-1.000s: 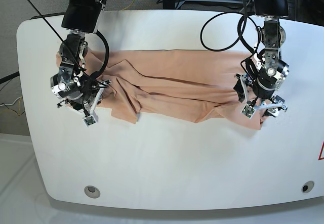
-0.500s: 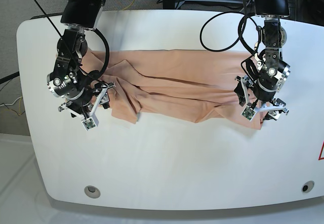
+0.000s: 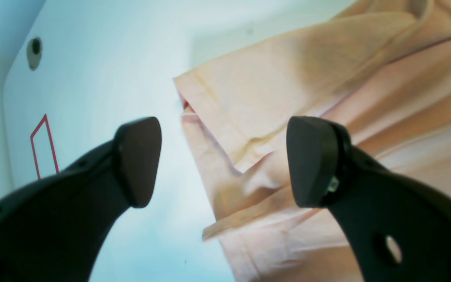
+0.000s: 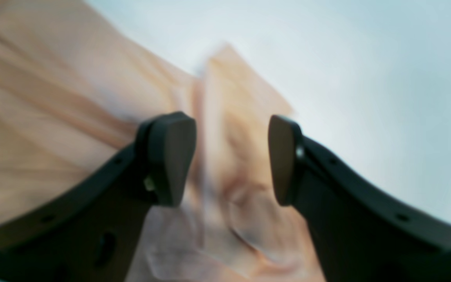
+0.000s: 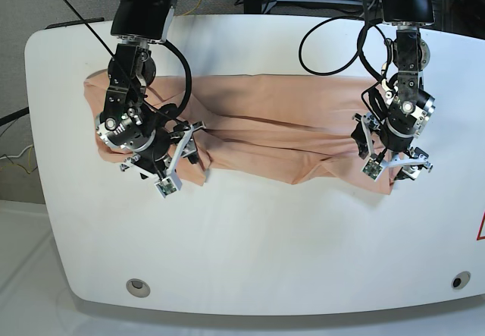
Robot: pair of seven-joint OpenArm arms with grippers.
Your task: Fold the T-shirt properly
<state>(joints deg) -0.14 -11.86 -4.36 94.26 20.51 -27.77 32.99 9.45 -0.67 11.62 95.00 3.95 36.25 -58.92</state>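
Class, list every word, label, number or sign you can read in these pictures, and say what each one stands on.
No readable words or numbers anywhere.
A red outlined mark stands on the white table; it is a shape only, no letters. It shows again, cut off, at the base view's right edge.
The T-shirt shows no print.

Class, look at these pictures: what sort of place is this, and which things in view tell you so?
Probably a robotics lab or test bench: two arms work over a white table holding one T-shirt, with loose cables and equipment behind.
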